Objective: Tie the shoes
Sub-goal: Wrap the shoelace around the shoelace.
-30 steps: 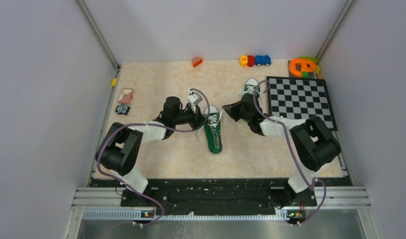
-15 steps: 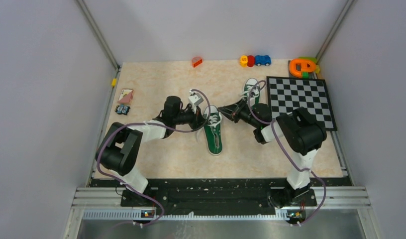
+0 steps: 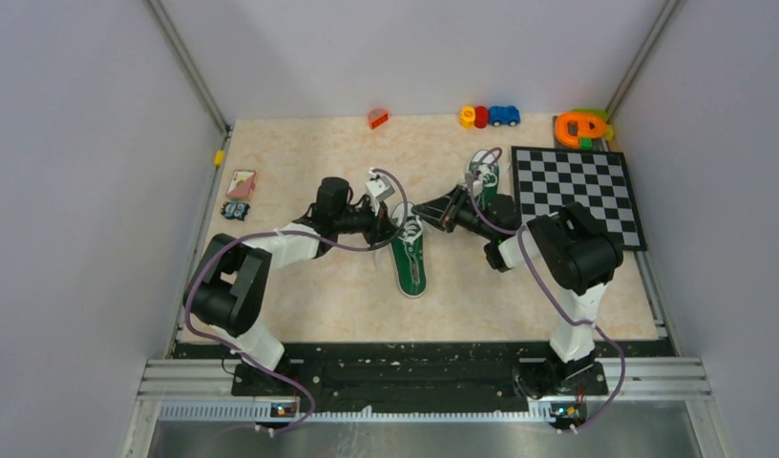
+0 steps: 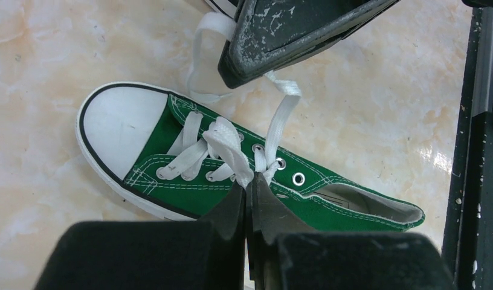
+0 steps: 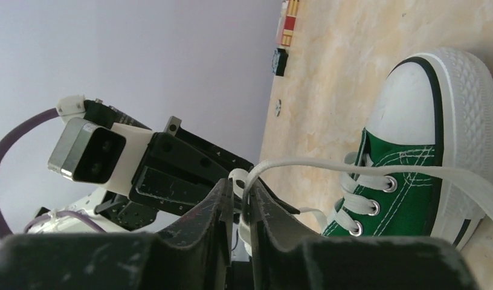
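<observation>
One green shoe [image 3: 409, 258] with a white toe cap lies mid-table; the other shoe [image 3: 482, 172] sits farther back by the checkerboard. My left gripper [image 4: 249, 184] is shut on the white laces [image 4: 229, 142] just above the near shoe's [image 4: 171, 187] eyelets. A loose lace end [image 4: 280, 121] runs up from there to the right gripper's finger [image 4: 280, 36]. In the right wrist view my right gripper [image 5: 239, 187] has its jaws slightly apart. The lace [image 5: 353, 164] passes between the tips and stretches back to the shoe [image 5: 413, 199]. From above, both grippers [image 3: 390, 227] [image 3: 419, 209] meet over the shoe's tongue.
A checkerboard [image 3: 577, 191] lies at the back right, beside an orange and green toy [image 3: 580, 127]. Small toy cars [image 3: 489, 115] and a red block [image 3: 377, 118] line the far edge. Cards [image 3: 241, 183] and a small dark item [image 3: 236, 210] sit at the left.
My right arm rose a little beside the near shoe's laces, and its jaws parted slightly. The left gripper kept its grip and barely moved.
</observation>
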Robot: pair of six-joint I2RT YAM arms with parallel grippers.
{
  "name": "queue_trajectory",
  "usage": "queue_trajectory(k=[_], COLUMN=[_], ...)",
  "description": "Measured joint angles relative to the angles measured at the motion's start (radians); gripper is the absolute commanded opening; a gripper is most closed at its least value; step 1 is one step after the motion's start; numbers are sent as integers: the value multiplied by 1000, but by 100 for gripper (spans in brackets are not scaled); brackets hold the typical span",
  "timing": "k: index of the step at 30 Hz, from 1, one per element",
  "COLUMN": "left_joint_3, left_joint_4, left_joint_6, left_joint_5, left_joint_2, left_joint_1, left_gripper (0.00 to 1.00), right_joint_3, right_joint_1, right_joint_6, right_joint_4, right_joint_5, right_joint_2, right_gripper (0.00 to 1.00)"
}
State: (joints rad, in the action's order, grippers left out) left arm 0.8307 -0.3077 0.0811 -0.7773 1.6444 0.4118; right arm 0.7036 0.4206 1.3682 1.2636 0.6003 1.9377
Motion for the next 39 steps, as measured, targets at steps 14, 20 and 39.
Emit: queue_trajectory(k=[14, 20, 39], left_joint_3=[33, 34, 147], left_joint_4=[64, 70, 204], left_joint_6=[79, 80, 173], left_joint_5=[-39, -46, -98], left_joint_2=[1, 1, 67], left_joint_1=[0, 0, 0], left_gripper=[0, 0, 0], right_joint_3=[6, 6, 20], right_joint_1=[0, 0, 0], right_joint_6=[-69, -117, -86], right_joint_4=[-81, -131, -57], right_joint_5=[15, 29, 47], right_joint_2=[1, 1, 2], right_gripper=[44, 37, 51])
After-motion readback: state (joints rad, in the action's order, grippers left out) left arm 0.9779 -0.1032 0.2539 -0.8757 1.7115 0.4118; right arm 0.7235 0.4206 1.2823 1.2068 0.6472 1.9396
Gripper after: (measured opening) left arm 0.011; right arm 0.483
